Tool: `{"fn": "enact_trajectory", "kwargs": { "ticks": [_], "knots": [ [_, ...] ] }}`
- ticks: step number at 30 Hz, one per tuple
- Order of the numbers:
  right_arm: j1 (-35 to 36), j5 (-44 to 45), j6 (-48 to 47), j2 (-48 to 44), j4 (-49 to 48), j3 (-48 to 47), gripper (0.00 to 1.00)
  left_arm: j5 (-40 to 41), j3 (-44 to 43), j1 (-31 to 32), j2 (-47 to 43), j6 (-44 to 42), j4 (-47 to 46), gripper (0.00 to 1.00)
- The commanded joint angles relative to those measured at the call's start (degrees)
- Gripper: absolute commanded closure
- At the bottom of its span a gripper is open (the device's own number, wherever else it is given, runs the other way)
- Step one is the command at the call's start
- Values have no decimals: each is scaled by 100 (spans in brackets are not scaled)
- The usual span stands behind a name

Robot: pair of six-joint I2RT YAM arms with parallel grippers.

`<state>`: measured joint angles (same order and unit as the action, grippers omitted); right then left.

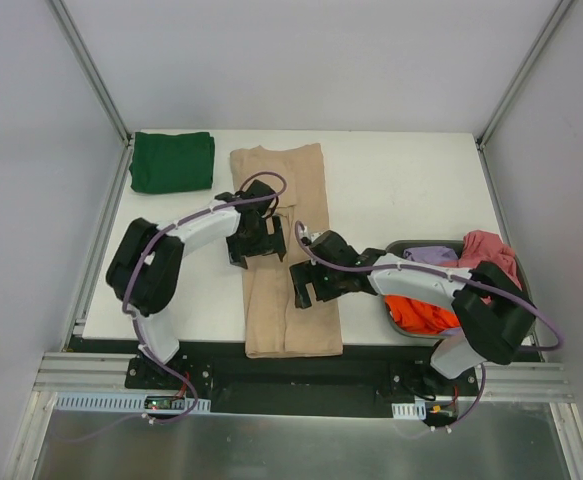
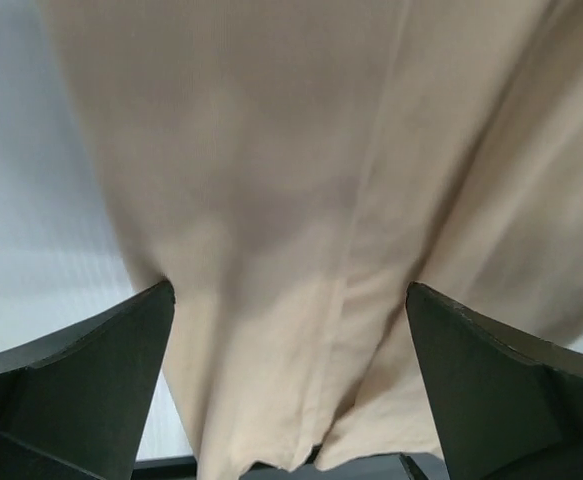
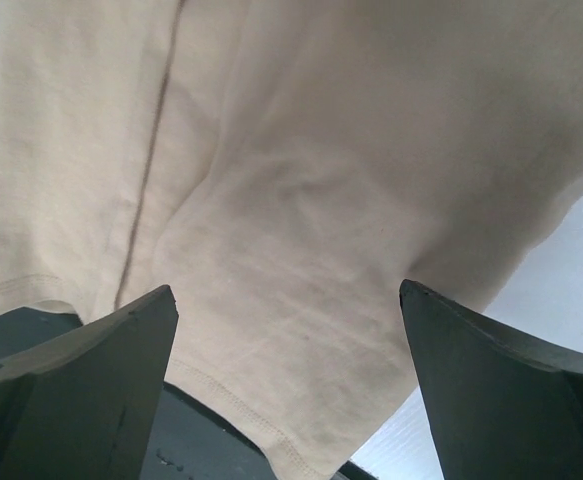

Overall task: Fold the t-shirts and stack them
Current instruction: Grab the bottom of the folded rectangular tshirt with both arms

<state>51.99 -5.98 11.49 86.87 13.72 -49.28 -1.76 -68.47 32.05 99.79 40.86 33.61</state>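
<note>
A white counter (image 1: 401, 190) sits inside grey walls with a metal frame. The beige t-shirt (image 1: 289, 325) lies on it as a long narrow strip, running from the middle of the far edge to the near edge, where its hem appears to hang slightly over.

Both tools are released. The left gripper (image 1: 261, 240) hangs over the middle of the strip with its jaws spread wide and cloth showing between them in its wrist view (image 2: 289, 300). The right gripper (image 1: 309, 280) is just beside it toward the near edge, equally spread (image 3: 287, 300).

The risk I see is a pinch that catches only the top layer, since the strip has several layers with a seam and loose hems. That would pull the lengthwise fold open. Uneven grips could also skew the next fold, and dragging toward the near edge might slide the cloth off.

The cloth is soft and matte, and mostly smooth with faint creases. The dark green t-shirt (image 1: 172, 161) is folded at the far left corner. The orange-red (image 1: 419, 312), pink (image 1: 486, 245) and lilac (image 1: 429, 256) t-shirts are heaped in the grey tub (image 1: 395, 246) at the near right corner.
</note>
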Motion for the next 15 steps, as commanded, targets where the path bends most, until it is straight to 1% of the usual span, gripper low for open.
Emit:
{"fn": "enact_trajectory", "kwargs": {
  "ticks": [1, 4, 8, 12, 15],
  "knots": [
    [-171, -272, -190, 443, -62, -266, 4, -185, -544, -234, 576, -447, -38, 1],
    [-399, -474, -243, 743, -115, -363, 4, -175, -738, -532, 997, -535, -47, 1],
    [-908, -773, -480, 1059, -176, -504, 4, -412, -1229, -893, 1630, -685, -47, 1],
    [-1445, -1151, -639, 1437, -273, -732, 4, -439, -1879, -1069, 2088, -904, -38, 1],
    [-1639, -1292, -735, 1657, -282, -986, 4, -492, -2275, -1157, 2229, -966, -30, 1]
  ]
}}
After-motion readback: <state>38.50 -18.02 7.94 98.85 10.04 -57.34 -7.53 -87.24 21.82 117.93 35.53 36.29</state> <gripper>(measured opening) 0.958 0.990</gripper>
